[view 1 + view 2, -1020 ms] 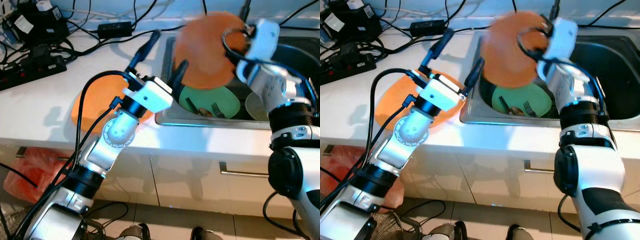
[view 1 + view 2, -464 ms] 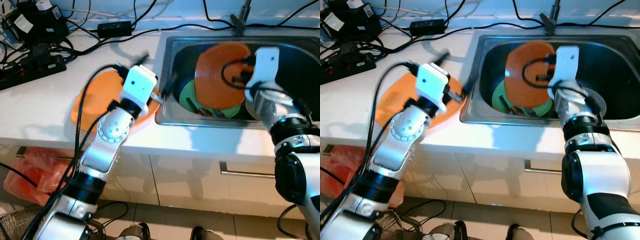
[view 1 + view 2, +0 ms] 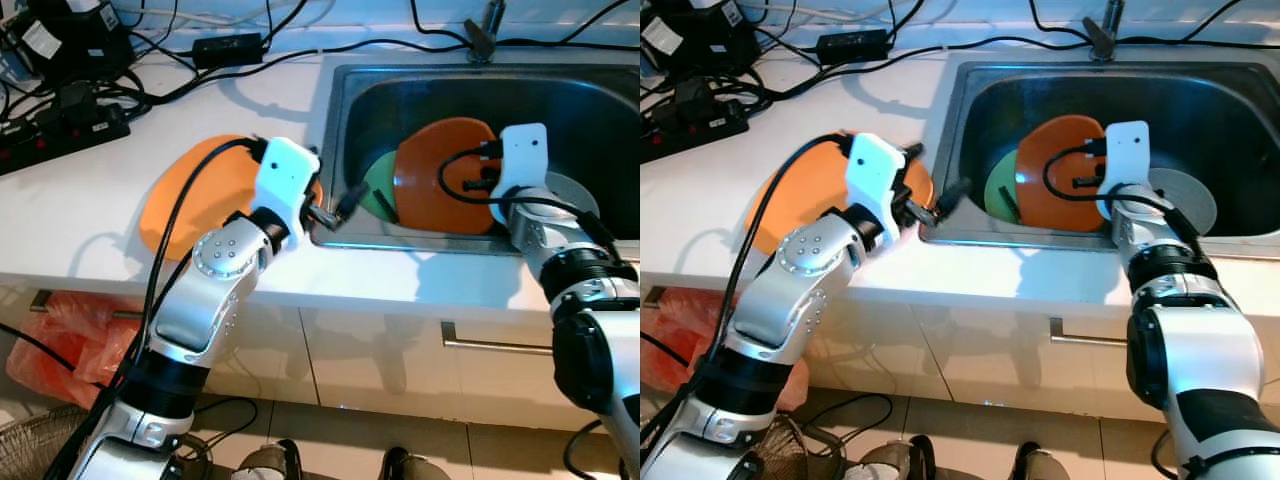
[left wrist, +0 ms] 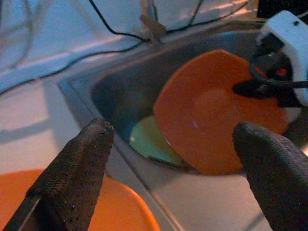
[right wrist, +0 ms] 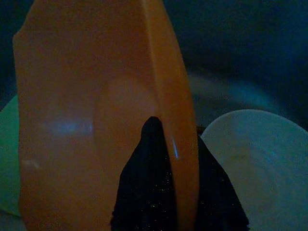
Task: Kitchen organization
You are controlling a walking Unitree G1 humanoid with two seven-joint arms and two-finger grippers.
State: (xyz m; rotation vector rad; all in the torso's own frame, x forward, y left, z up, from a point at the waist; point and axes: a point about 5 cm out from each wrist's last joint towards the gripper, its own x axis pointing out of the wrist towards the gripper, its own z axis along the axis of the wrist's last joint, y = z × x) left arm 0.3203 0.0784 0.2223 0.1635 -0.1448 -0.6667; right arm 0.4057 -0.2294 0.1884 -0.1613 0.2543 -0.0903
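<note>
In the sink (image 3: 420, 85), an orange plate (image 3: 440, 170) stands tilted on its edge, with my right gripper (image 5: 180, 159) shut on its rim. It leans over a green plate (image 3: 378, 190) lying on the sink floor. A pale grey plate (image 3: 1188, 197) lies to the right of it. A second orange plate (image 3: 190, 190) lies flat on the white counter, partly under my left arm. My left gripper (image 4: 172, 129) is open and holds nothing; one of its fingers (image 3: 348, 200) hovers at the sink's front left corner.
Power strips and tangled black cables (image 3: 60, 110) crowd the counter's back left. A faucet (image 3: 483, 25) stands behind the sink. Below the counter are white cabinet fronts with a metal handle (image 3: 490, 345) and a red bag (image 3: 70, 340) on the floor.
My right gripper has lowered the orange plate from above the sink's rim down into the sink. My left gripper has swung down from over the counter to the sink's front left corner.
</note>
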